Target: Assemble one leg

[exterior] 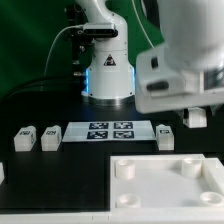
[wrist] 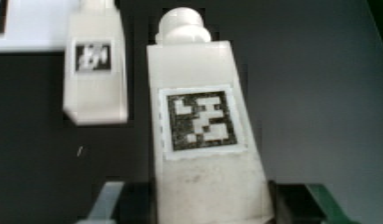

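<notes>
The claw [wrist: 206, 203] is closed on a small white oblong plastic leg [wrist: 202, 120], with a dark finger [wrist: 309, 203] at each side of the block. The leg's square black-and-white tag faces the wrist camera. A second leg [wrist: 95, 72] of the same kind lies just beside it on the black bench [wrist: 321, 80], not touching it. In the exterior view the white arm [exterior: 180, 75] fills the upper right of the frame, above the end of the flat white marker board [exterior: 108, 131] on the exterior view's right. The held leg is visible there.
</notes>
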`<state>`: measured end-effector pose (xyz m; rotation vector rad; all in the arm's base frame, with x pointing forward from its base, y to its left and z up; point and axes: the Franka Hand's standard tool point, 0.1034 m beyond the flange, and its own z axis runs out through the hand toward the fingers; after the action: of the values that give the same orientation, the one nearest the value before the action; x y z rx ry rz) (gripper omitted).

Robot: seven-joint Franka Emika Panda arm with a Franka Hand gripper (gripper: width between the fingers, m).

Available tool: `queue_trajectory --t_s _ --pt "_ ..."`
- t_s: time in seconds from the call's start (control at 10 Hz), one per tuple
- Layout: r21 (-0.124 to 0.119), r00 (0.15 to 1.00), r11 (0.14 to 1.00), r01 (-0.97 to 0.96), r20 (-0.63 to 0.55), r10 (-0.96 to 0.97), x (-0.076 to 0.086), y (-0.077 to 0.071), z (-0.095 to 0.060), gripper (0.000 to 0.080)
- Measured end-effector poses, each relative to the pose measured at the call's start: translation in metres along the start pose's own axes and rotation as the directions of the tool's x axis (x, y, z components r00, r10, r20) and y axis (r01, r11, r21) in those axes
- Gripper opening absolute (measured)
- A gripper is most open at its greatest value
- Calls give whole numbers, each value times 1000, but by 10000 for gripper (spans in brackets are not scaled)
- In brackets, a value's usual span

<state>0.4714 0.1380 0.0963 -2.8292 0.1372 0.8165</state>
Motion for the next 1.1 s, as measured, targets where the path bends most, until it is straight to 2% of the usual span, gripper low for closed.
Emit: queue_trajectory --t_s 0.2,0.3,0.4,0.5,0.6,0.7,0.8,0.9,1.0,1.1 --pt "-16 987 1000 -11 -163 9 -24 -3 -33 295" --pt "-7 955 1000 -24 -295 21 -22 -11 -46 295" --pt "-6 902 1000 -9 -431 5 -21 -11 -43 295" --pt "-9 875 1000 -9 -485 3 -25 -8 -37 295" --pt "-9 811 1000 7 -585 -11 -17 -10 -46 295" --pt "-39 754 999 33 -655 -50 -5 -5 -64 295" --pt "-62 712 996 60 -697 -86 7 3 -93 295" --pt "-43 613 997 66 -786 -75 23 4 -126 295" --pt "-27 542 997 78 -838 -65 31 -6 -135 295" --pt "-21 510 996 91 -858 -65 35 -12 -135 295"
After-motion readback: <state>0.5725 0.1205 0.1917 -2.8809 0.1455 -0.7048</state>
